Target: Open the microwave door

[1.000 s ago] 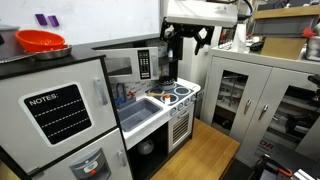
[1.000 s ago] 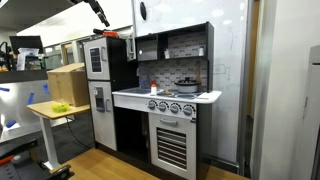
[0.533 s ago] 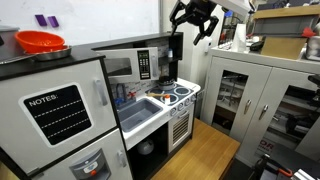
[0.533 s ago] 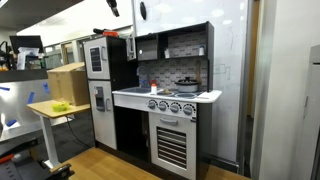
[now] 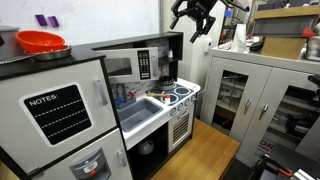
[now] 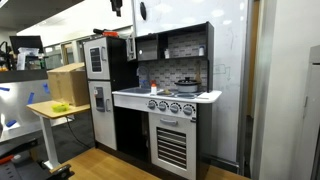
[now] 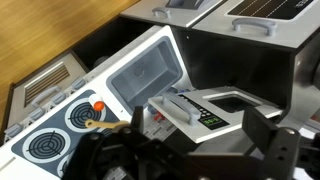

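In an exterior view the microwave door (image 5: 124, 67) is a silver-grey frame with a clear window and a black keypad strip (image 5: 145, 64). It stands swung open in the toy kitchen above the sink. My gripper (image 5: 193, 22) hangs open in the air, well above and to the right of the door, touching nothing. It also shows at the top edge of an exterior view, gripper (image 6: 117, 6). In the wrist view the door (image 7: 222, 104), with its grey handle (image 7: 183, 108), lies far below my open gripper (image 7: 198, 128). The dark fingers (image 7: 264, 134) stand wide apart and hold nothing.
A red bowl (image 5: 40, 42) sits on top of the fridge, whose white door carries the NOTES chalkboard (image 5: 58, 112). Sink (image 5: 140, 110) and stove (image 5: 180, 94) lie below the microwave. A white glass-door cabinet (image 5: 250, 95) stands close by. A cardboard box (image 6: 65, 85) rests on a side table.
My gripper has risen from in front of the kitchen's upper cabinet, beside the microwave, to above the cabinet top and drifted slightly away. It stayed open. The door has not moved.
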You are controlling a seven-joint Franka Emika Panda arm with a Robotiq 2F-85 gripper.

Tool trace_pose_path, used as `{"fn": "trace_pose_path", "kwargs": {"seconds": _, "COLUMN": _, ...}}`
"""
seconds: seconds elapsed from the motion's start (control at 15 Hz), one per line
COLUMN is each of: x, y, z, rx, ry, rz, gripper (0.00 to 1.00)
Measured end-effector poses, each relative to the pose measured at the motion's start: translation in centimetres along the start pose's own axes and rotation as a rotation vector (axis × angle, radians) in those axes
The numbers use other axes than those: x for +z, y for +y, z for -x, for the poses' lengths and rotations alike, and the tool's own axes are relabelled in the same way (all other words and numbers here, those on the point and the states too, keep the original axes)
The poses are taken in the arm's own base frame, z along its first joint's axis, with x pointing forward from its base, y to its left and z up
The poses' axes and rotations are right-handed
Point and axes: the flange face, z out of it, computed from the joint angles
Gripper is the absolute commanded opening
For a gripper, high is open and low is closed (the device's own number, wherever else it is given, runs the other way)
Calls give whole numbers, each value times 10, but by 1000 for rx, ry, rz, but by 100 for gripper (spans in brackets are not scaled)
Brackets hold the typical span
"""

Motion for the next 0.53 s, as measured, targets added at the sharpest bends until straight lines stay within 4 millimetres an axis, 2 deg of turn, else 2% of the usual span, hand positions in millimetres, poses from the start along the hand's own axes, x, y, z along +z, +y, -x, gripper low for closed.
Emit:
{"fn": "trace_pose_path", "kwargs": {"seconds": 0.33, "x": 15, "y": 16, "z": -51, "rx": 104, "ry": -38, "rz": 93, "gripper": 100}}
{"fn": "trace_pose_path", "kwargs": {"seconds": 0.53, "x": 23, "y": 10, "z": -73, "rx": 134, "ry": -29, "rz": 113, "gripper": 100}}
